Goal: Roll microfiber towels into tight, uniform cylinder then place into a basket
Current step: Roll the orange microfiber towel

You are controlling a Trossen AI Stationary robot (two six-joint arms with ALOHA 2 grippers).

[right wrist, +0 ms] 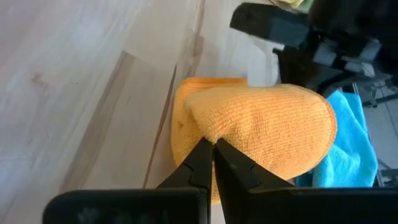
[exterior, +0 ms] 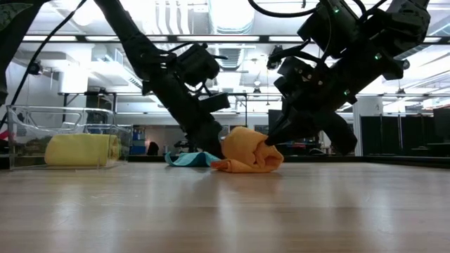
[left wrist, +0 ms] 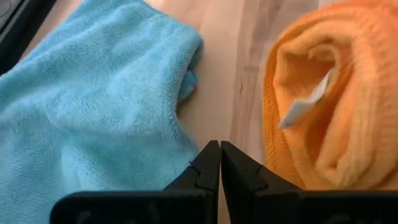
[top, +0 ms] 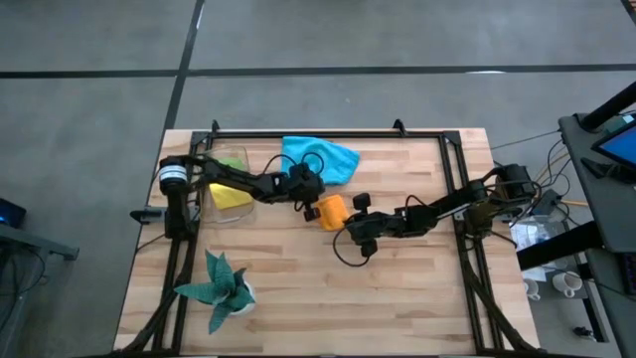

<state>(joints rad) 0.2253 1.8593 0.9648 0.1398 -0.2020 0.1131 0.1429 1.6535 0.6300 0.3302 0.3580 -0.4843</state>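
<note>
Here the rolling of the orange towel (top: 332, 211) is in hand. It lies near the middle of the worktop (top: 397, 288) as a plump, loose roll, with a flap of cloth trailing at its foot in the low view and a white label showing at its open end in the left wrist view. The left pincer (left wrist: 219, 163) is fully closed on nothing; its tips rest on bare wood between the orange roll and the blue towel (top: 320, 157), which lies crumpled and unrolled towards the far edge. The right pincer (right wrist: 213, 155) is likewise shut, its tips pressed against the side of the orange roll at a fold; whether a pinch of cloth is caught between them I cannot quite tell, though it looks more like a push than a grip.

The basket (top: 227, 213) stands at the left side of the worktop, well apart from the roll. A yellow towel (exterior: 82, 150) lies rolled inside it, and something lime green (top: 231, 162) shows at its far side in the high view.

By my judgement the roll is not yet tight or even. The next move calls for snugging in the loose flap and firming the cylinder, then opening one pincer to take the roll across its middle, so it does not unwind on the way to the basket.
</note>
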